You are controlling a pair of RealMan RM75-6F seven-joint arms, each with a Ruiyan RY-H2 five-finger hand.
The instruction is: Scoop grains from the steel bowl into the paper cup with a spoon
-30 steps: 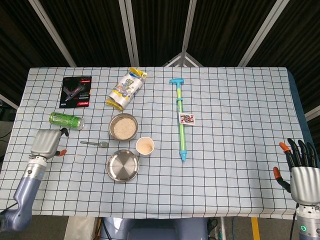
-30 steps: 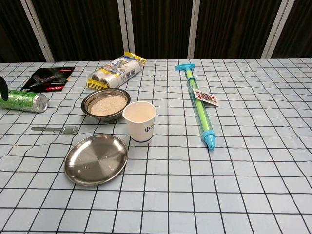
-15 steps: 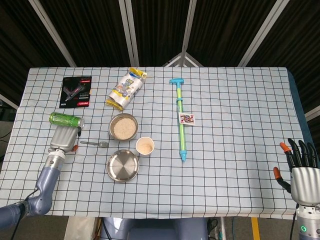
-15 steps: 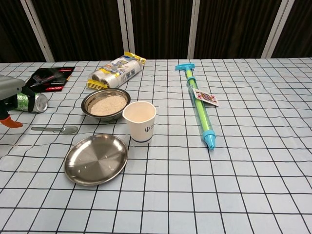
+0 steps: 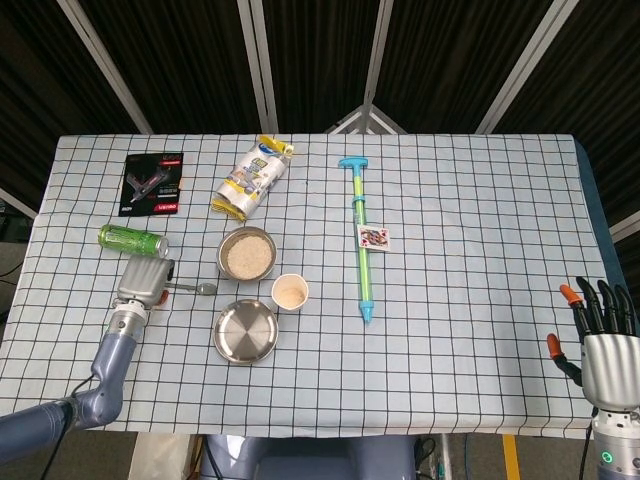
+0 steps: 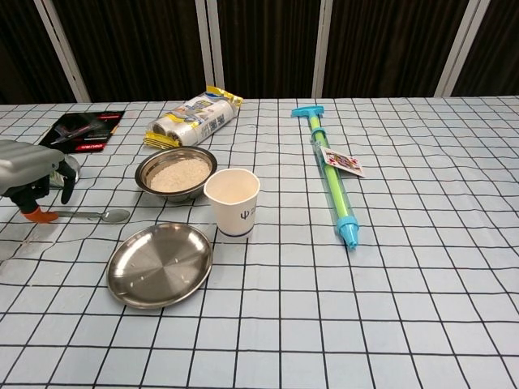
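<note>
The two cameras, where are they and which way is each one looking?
Head view: sits high up, looking down on the whole table; shows the left hand over the spoon handle and the right hand at the table's near right corner.
Chest view: sits low at the table's near edge, looking across it toward the dark curtain; only the left hand shows.
Both share the steel bowl of grains, paper cup, spoon and left hand.
</note>
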